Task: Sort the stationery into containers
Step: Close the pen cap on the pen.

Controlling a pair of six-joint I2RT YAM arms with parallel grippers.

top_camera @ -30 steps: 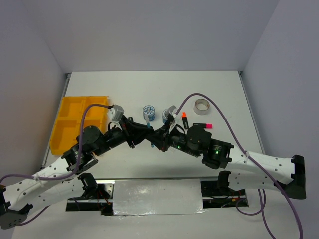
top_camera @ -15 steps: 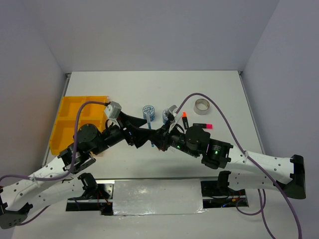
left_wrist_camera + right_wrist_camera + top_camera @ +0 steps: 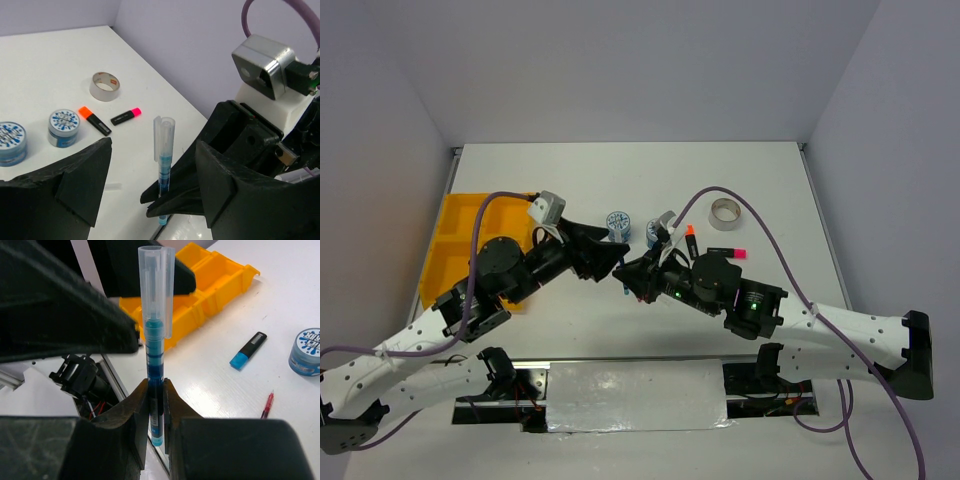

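No writing can be read: the white print on the black barrels of the orange highlighter (image 3: 94, 120) and pink highlighter (image 3: 125, 116) is too small, and the red mark inside the tape ring (image 3: 105, 86) is blurred. A lidded jar and a second lidded jar show only a blue-white pattern on top. The yellow tray (image 3: 455, 230) sits at the left of the top view, partly under the left arm. The compartment floors that show are plain yellow; the rest is hidden. The right gripper (image 3: 156, 395) is pinched tight on the blue pen (image 3: 156, 340) at its lower barrel. The pen is upright, clear cap on top, near the centre of the top view. The left gripper (image 3: 152, 150) is spread wide, one finger on each side of the pen, with gaps on both sides and no contact. At the lower right of the right wrist view, the blue highlighter (image 3: 247, 351) and red pen (image 3: 267, 405) lie on the table (image 3: 50, 60), apart from the tray. The other highlighters, the ring and the jars lie on the table at the left of the left wrist view.
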